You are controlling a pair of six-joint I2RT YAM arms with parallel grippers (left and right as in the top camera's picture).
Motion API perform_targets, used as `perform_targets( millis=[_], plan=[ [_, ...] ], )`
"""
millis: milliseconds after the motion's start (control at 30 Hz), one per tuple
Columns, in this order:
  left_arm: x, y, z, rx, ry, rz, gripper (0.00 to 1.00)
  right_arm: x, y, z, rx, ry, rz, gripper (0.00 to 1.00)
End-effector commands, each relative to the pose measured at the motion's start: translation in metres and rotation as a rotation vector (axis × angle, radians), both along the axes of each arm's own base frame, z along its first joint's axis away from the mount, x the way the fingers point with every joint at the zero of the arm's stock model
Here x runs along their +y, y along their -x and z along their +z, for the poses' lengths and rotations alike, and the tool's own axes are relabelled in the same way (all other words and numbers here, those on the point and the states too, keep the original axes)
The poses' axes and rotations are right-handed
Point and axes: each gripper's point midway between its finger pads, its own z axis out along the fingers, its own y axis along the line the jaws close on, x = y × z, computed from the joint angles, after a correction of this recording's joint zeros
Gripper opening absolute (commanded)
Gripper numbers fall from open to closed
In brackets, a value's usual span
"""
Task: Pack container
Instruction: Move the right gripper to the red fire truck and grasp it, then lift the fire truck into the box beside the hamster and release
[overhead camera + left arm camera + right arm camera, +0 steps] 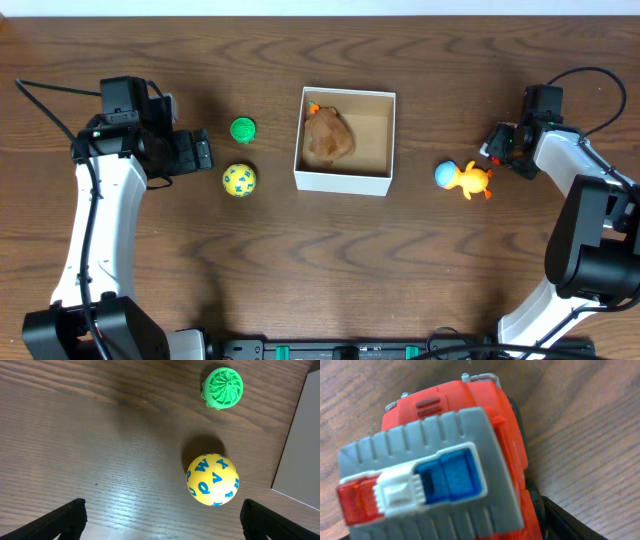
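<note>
The container (340, 182), a white box with a tan inside, sits mid-table and holds a brown plush toy (328, 138). Its white wall shows at the right edge of the left wrist view (300, 450). A yellow ball with blue letters (239, 180) (213, 479) and a green ribbed cylinder (243, 129) (222, 388) lie left of it. My left gripper (205, 150) (162, 515) is open and empty, just left of the ball and the cylinder. My right gripper (497, 143) at the far right is closing on a red toy truck (455, 460) with a grey roof and a blue-red light bar.
An orange duck toy with a blue head (465, 178) lies on the table between the container and the right gripper. Cables run behind both arms at the table's sides.
</note>
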Motion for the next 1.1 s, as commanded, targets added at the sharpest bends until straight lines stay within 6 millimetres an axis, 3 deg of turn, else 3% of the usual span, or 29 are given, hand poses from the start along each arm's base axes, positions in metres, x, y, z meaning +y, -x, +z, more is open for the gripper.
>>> perform_targets(
  millis=[0,100,200,400,567,667,733,867,1067],
  plan=[
    [0.003,-0.003,0.004,-0.011,-0.009,0.000,0.98,0.000,-0.003,-0.002,-0.012,0.002,0.003,0.63],
    [0.003,-0.003,0.004,-0.011,-0.009,0.000,0.98,0.008,-0.011,0.004,-0.038,-0.037,0.022,0.60],
    [0.003,-0.003,0.004,-0.011,-0.009,0.000,0.98,0.029,-0.023,0.020,-0.091,-0.116,0.093,0.60],
    [0.003,-0.003,0.004,-0.011,-0.009,0.000,0.98,0.083,-0.046,0.096,-0.240,-0.155,0.272,0.57],
    [0.003,-0.003,0.004,-0.011,-0.009,0.000,0.98,0.155,-0.043,0.167,-0.374,-0.136,0.462,0.56],
    [0.003,-0.003,0.004,-0.011,-0.009,0.000,0.98,0.199,-0.035,0.187,-0.426,-0.118,0.548,0.52],
    [0.003,-0.003,0.004,-0.011,-0.009,0.000,0.98,0.221,-0.029,0.187,-0.423,-0.113,0.554,0.50],
    [0.003,-0.003,0.004,-0.011,-0.009,0.000,0.98,0.259,-0.019,0.165,-0.373,-0.098,0.549,0.51],
    [0.003,-0.003,0.004,-0.011,-0.009,0.000,0.98,0.280,-0.022,0.107,-0.284,-0.028,0.466,0.59]
  ],
)
